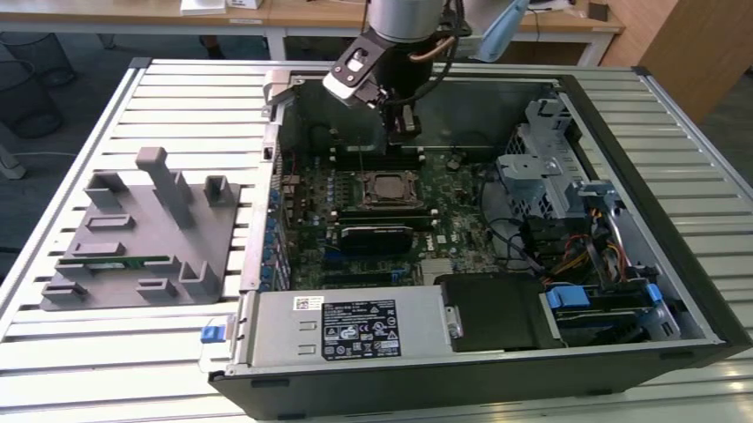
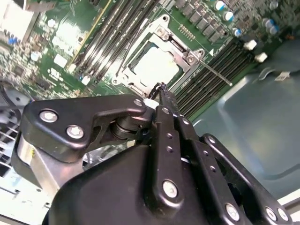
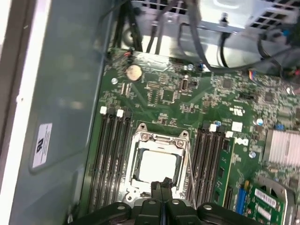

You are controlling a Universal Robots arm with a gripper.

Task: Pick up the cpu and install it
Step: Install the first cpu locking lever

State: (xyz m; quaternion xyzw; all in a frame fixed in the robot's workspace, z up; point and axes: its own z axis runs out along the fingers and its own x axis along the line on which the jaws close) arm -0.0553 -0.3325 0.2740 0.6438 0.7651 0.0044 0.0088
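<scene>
Both wrist views catch the cpu (image 3: pixel 157 166) sitting in its socket (image 3: pixel 161 137), gripper (image 3: pixel 161 183) pinched together, empty. The exterior view adds a grey tray (image 1: pixel 141 233) at its left.

— what sort of place is it?
— it looks like a robotics lab or test workshop set up in an office room. an open desktop computer case (image 1: pixel 495 374) lies on its side on a ribbed metal table (image 1: pixel 176 88) with its green motherboard (image 1: pixel 459 220) bare, and a robot arm (image 1: pixel 406 18) hangs its gripper (image 1: pixel 404 132) over the board.
— and the office part?
— pale wooden desks (image 1: pixel 306 13) stand behind. a wire bin (image 1: pixel 24 84) sits on grey carpet (image 1: pixel 30 211), and a grey moulded parts holder (image 1: pixel 141 238) rests beside the case.
</scene>
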